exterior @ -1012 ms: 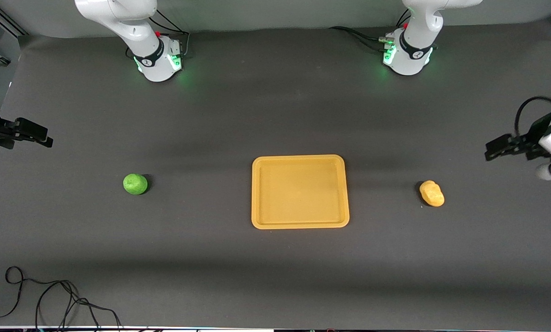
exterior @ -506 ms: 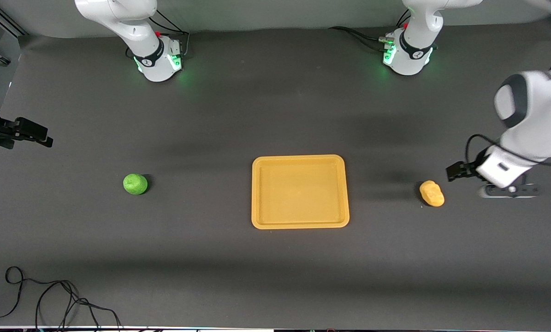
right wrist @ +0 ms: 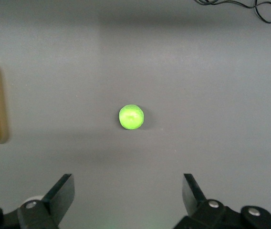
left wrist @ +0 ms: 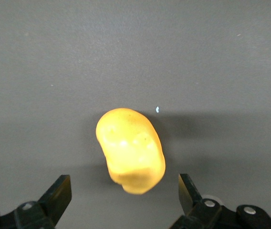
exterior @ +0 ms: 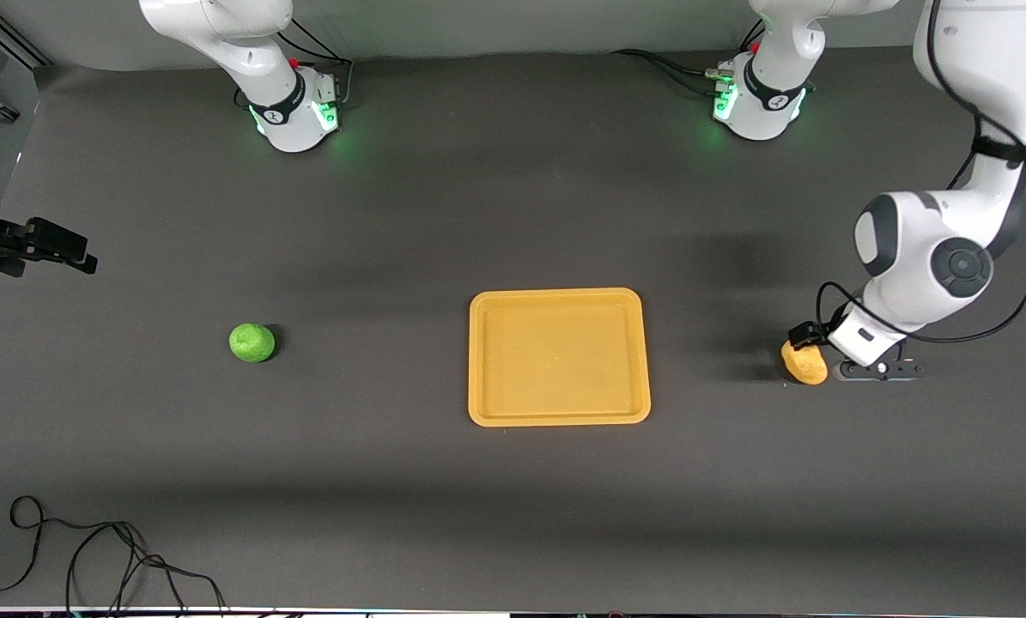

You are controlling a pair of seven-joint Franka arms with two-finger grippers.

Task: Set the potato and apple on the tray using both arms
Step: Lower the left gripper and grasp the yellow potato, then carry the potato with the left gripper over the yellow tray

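Left gripper [left wrist: 121, 200], jaws wide, hangs low over the potato [left wrist: 130, 150] near the table's left-arm end. Right gripper [right wrist: 128, 200], jaws wide, waits over the right-arm edge, above the apple [right wrist: 131, 117].

**Clearance and obstructions**

Lumpy yellow-orange potato [left wrist: 131, 150]: bare mat on every side, open left gripper [left wrist: 124, 198] straddling it. Round green apple [exterior: 251, 342]: unobstructed all round. Flat yellow-orange plastic tray [exterior: 559, 418]: nothing on it, approaches open. Right gripper [right wrist: 128, 200]: spread wide.

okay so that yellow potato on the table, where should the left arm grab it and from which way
Probably across its narrow middle, from straight above. The potato lies flat on the table, oblong and lumpy, so the short width fits best. The left gripper is over it with open jaws on either side. The right gripper waits.
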